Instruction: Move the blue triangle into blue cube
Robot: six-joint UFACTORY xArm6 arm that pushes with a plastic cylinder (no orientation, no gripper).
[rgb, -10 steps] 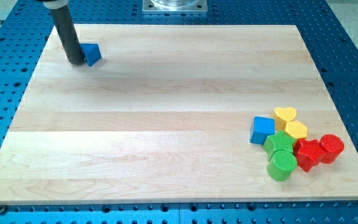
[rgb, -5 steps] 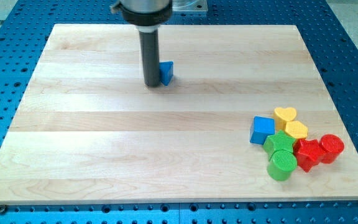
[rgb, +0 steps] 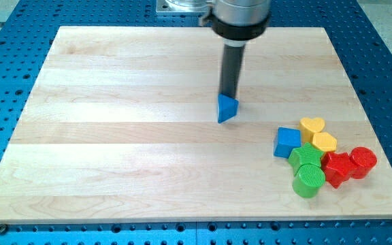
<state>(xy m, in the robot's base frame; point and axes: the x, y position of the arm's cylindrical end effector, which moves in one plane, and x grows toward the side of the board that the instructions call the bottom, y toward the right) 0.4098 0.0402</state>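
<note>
One raised camera looks down obliquely across the whole board (rgb: 114,170).

Straight dark grey rod, round in section, matte and unmarked, ending at my tip (rgb: 228,96) with a plain blunt end. Above it, a wider silvery-grey metal collar with a dark band round its lower rim. No cables or screws visible.

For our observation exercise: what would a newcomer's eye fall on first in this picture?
Probably the dark rod coming down from the view's top, my tip touching the upper edge of the lone blue triangle at mid-board. Next, the bright cluster at the lower right: blue cube, yellow, green and red blocks.
</note>
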